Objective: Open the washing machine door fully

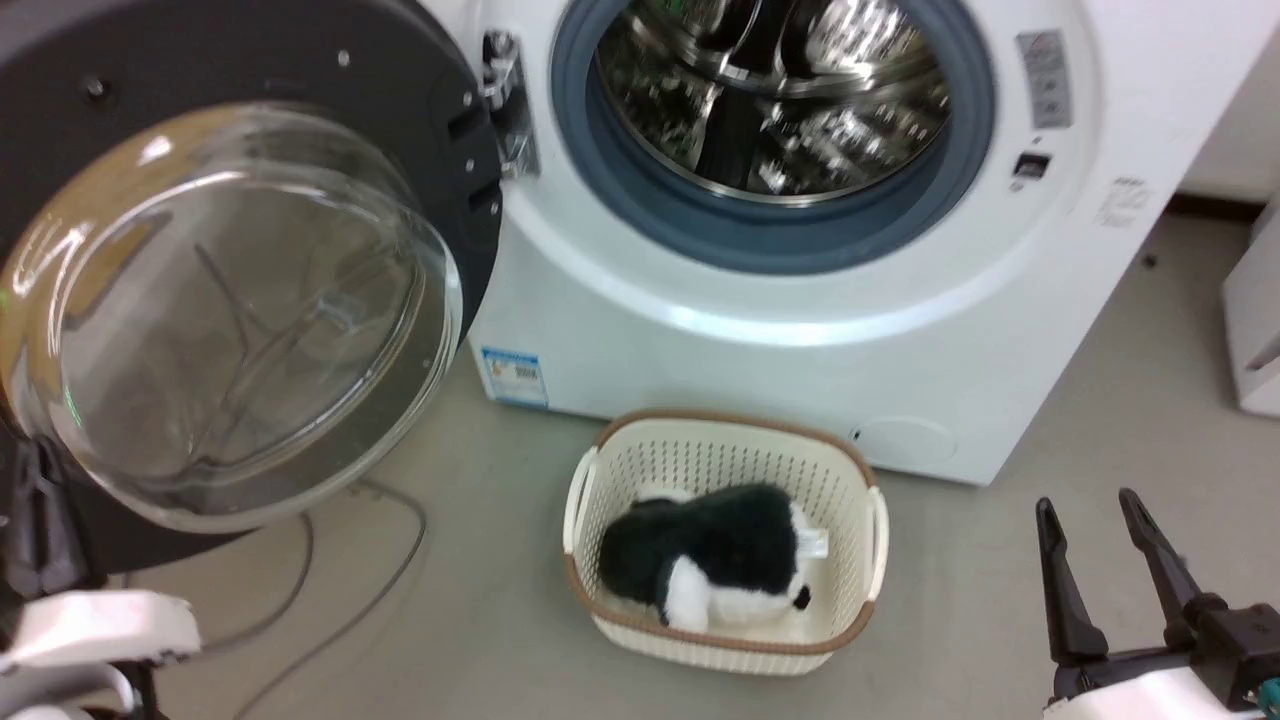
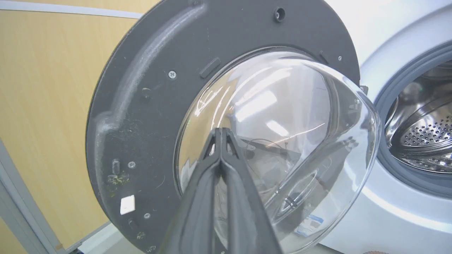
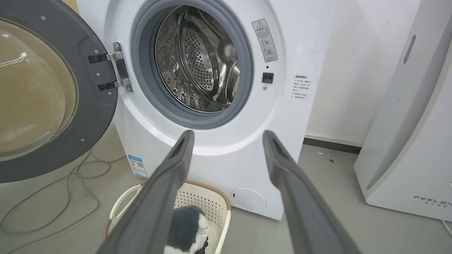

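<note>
The washing machine door [image 1: 250, 60] stands swung out to the left on its metal hinge [image 1: 505, 100], dark grey inner face and clear glass bowl [image 1: 230, 310] toward me. The white washing machine [image 1: 760, 370] shows its steel drum [image 1: 770, 90] inside the blue-grey gasket. In the left wrist view my left gripper [image 2: 220, 131] is shut and holds nothing, its tips right in front of the door's [image 2: 148, 88] glass bowl; touching or not, I cannot tell. My right gripper [image 1: 1088, 500] hangs open at the lower right, well clear of the machine [image 3: 219, 158], with nothing between its fingers [image 3: 166, 183].
A cream laundry basket [image 1: 725, 420] holding a black-and-white plush toy [image 1: 720, 560] sits on the floor before the washer. Grey cables [image 1: 400, 560] trail under the door. A white FEELAIR appliance [image 3: 406, 141] stands to the right. A wood panel [image 2: 42, 106] lies behind the door.
</note>
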### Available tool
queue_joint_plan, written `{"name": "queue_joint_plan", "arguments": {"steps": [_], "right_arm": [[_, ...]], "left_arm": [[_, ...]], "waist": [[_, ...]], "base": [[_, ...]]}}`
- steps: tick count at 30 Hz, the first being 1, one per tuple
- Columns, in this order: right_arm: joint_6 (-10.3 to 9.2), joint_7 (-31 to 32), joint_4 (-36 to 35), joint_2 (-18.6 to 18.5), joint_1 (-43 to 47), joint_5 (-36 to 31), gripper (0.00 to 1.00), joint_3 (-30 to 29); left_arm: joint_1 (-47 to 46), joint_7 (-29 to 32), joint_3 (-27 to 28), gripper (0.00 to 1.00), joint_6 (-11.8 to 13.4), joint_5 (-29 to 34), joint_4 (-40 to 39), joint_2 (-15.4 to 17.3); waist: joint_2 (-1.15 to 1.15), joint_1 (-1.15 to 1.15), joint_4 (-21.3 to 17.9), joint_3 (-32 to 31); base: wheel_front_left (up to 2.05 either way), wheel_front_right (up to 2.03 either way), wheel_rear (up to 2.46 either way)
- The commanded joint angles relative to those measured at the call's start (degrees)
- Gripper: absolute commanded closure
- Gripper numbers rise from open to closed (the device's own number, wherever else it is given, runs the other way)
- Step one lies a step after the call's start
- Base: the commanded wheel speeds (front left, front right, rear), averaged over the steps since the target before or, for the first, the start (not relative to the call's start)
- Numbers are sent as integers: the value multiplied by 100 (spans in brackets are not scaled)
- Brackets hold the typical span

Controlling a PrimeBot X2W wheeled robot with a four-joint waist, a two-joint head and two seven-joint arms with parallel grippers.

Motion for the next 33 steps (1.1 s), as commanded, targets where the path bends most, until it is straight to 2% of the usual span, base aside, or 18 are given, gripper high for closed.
{"name": "queue_joint_plan", "arguments": {"steps": [1,3,4,5,14,24,33], "right_arm": [[3,-25,-20,24,106,58,0,10],[3,-25,-20,26,176,110,0,28],[3,-25,-21,26,201,127,0,40],[3,-25,-21,26,222,141,0,48],[3,-25,-227,27,317,96,0,142],[3,-25,-545,28,363,22,0,387],[3,-25,-628,28,437,-8,0,488]], "left_arm": [[195,-25,-41,100,-132,-12,-178,-106],[401,-25,-103,100,-246,1,-308,-203],[509,-25,-186,72,-292,70,-365,-240],[598,-25,-262,0,-304,149,-436,-283],[1085,-25,-751,0,-549,102,-910,-628],[1364,-25,-1305,0,-713,-18,-886,-770],[1359,-25,-1563,0,-623,184,-628,-802]], "waist": [[0,0,-141,-264],[0,0,-234,-377],[0,0,-290,-409],[0,0,-342,-443],[0,0,-815,-634],[0,0,-1240,-723],[0,0,-1437,-714]], "base": [[0,0,0],[0,0,0],[0,0,0],[0,0,0],[0,0,0],[0,0,0],[0,0,0]]}}
